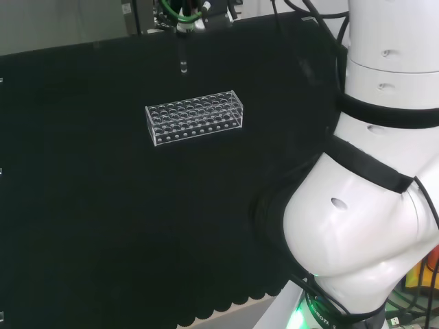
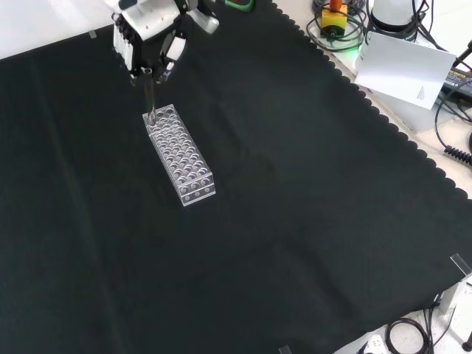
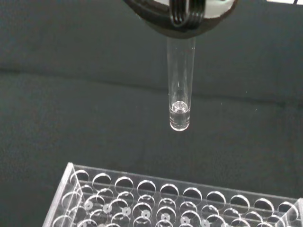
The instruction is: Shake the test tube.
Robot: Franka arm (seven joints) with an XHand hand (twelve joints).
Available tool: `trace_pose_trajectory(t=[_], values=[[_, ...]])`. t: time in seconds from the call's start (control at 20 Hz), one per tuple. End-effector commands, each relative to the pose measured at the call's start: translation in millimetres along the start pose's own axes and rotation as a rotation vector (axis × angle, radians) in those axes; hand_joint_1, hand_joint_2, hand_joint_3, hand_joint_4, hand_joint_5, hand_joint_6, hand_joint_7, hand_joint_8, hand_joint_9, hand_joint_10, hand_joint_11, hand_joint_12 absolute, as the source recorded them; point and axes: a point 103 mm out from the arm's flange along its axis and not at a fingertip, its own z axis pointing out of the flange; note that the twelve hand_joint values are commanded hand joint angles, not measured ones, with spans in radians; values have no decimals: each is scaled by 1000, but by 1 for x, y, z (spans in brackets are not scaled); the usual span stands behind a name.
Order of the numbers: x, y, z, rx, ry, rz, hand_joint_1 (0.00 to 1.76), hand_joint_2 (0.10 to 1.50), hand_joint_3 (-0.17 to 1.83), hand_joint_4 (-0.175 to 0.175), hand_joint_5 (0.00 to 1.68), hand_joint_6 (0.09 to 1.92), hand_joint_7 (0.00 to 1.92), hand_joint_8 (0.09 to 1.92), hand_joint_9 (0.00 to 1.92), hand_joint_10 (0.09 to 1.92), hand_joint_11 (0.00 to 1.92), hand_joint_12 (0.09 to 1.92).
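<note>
The hand (image 2: 151,40) pinches the test tube (image 3: 180,90) by its top, hanging upright, clear above the rack (image 2: 179,153).

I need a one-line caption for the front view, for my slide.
The robot hand holds a test tube upright over the far end of a clear rack on black cloth.
</note>
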Motion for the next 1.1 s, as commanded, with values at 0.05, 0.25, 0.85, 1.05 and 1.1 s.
trace_pose_trajectory(t=[0.05,0.25,0.85,1.05,1.1], values=[[-2,-15,-26,-16,6,4,1415,1004,-1,-175,1215,291,1262,916,1175,638,1057,1044],[1,-22,-28,-18,17,1,1415,1004,-1,-175,1217,287,1262,915,1176,636,1057,1045],[71,-14,-38,-52,114,-110,1415,1004,0,-175,1222,276,1261,918,1176,637,1058,1047],[92,-12,-44,-71,137,-148,1415,1004,0,-175,1224,272,1260,920,1176,638,1058,1047],[93,-11,-44,-72,137,-149,1415,1004,0,-175,1224,271,1260,920,1176,639,1058,1047]])
